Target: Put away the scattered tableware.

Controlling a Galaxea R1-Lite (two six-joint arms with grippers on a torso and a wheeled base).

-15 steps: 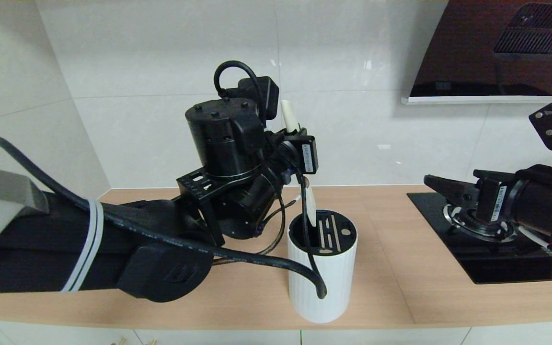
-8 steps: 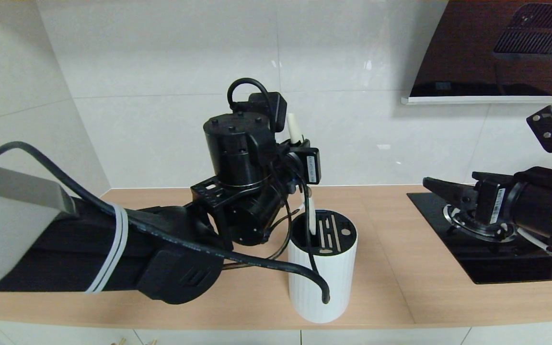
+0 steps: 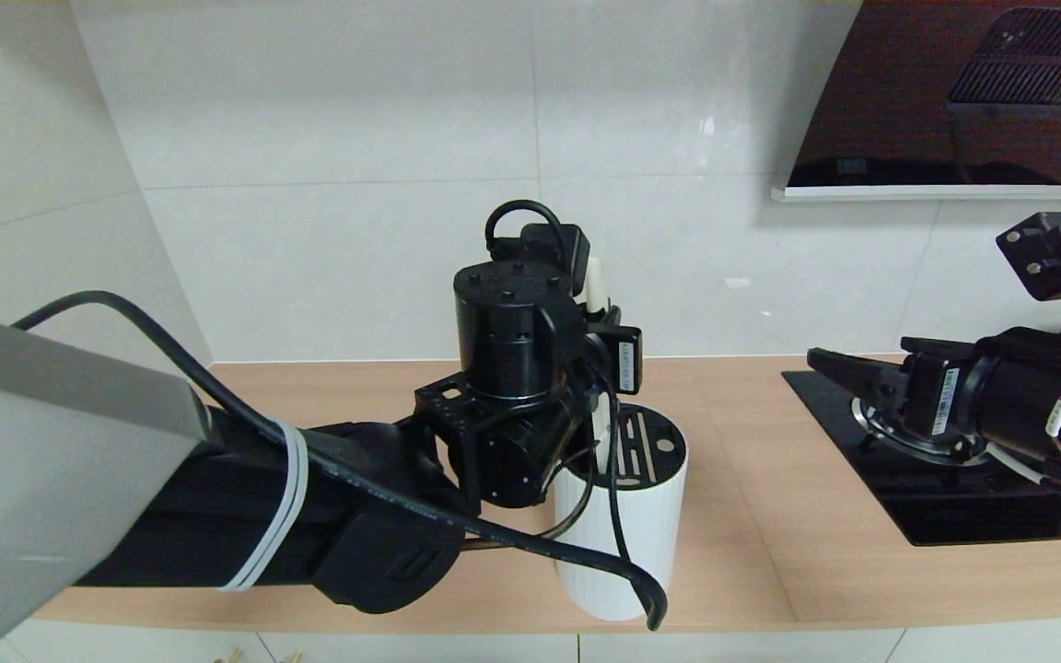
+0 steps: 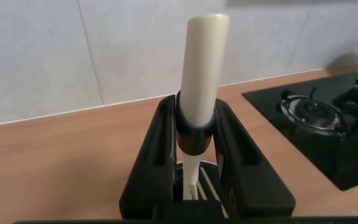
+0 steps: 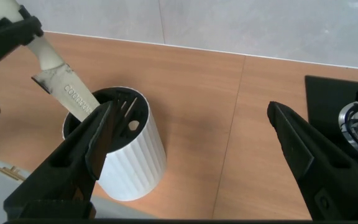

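Head view: left pincer (image 3: 599, 322), clamping the knife (image 3: 595, 276), has lowered it into the holder (image 3: 627, 534).

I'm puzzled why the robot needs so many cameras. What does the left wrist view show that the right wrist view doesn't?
Left wrist view alone: the rounded end of the knife handle and a whole stove burner. Right wrist view alone: the knife blade angled down at the white ribbed knife holder, and the right gripper with fingers open. Both: the left gripper shut on the cream handle, the wooden counter, the tiled wall.
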